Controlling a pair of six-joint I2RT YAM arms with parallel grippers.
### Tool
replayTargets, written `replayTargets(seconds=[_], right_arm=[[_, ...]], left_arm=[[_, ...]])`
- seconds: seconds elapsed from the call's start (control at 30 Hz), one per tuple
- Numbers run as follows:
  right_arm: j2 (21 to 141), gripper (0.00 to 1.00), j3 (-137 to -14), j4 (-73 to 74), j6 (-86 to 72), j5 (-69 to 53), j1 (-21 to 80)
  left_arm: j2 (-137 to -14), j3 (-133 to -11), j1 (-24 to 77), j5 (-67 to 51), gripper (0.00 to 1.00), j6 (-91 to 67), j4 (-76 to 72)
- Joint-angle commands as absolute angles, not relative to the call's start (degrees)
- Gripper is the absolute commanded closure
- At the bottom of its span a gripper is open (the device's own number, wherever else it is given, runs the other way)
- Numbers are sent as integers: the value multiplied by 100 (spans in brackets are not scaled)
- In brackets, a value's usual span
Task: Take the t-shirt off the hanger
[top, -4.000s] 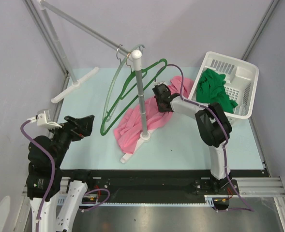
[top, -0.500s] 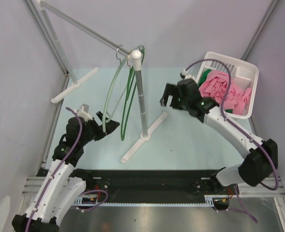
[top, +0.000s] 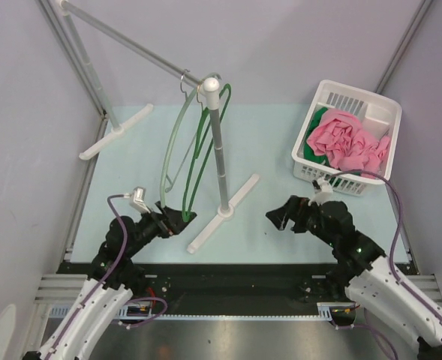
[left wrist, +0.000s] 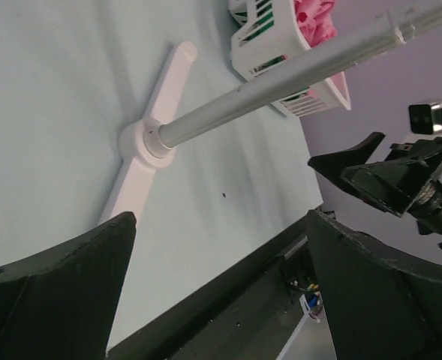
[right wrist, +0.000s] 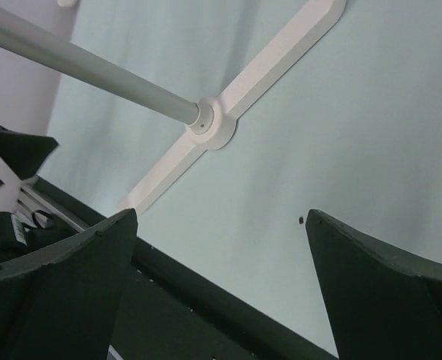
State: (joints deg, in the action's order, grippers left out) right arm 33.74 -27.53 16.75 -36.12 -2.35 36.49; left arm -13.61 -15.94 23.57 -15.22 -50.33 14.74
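Observation:
The pink t-shirt (top: 347,142) lies bunched in the white basket (top: 341,184) at the back right, and it shows too in the left wrist view (left wrist: 314,15). A dark green hanger (top: 196,161) and a light green hanger (top: 166,161) hang bare from the rack beside its post (top: 218,150). My left gripper (top: 181,220) is open just below the hangers' lower ends, with nothing between its fingers (left wrist: 221,217). My right gripper (top: 275,214) is open and empty over the table, right of the rack's base (right wrist: 213,124); its fingers frame bare table (right wrist: 221,215).
A green garment (top: 315,148) lies under the pink one in the basket. The rack's white cross foot (top: 224,212) lies between the grippers; its grey rod (top: 123,41) slopes to the back left. A black rail (top: 236,274) runs along the near edge.
The pink t-shirt went from the table by the rack into the basket. Over the last half second my right arm drew back to the near edge; my left gripper moved nearer and lower.

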Motion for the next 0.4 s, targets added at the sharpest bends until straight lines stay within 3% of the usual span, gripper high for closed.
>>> replayTargets(seconds=[0.0,0.2,0.37], right_arm=[[2105,0,-1954,1292,-4515,148,3577],[714,0,-1126,1564,-5562,431,3542],[448,0,-467,1092,-6397,-426,3516]], left_arm=[[-976,-1029,2785,-1696,0,-5686,572],[-528,-335,3128,-1696,0,-5950,27],[324,490,3146,-1889,0,-6397,-702]])
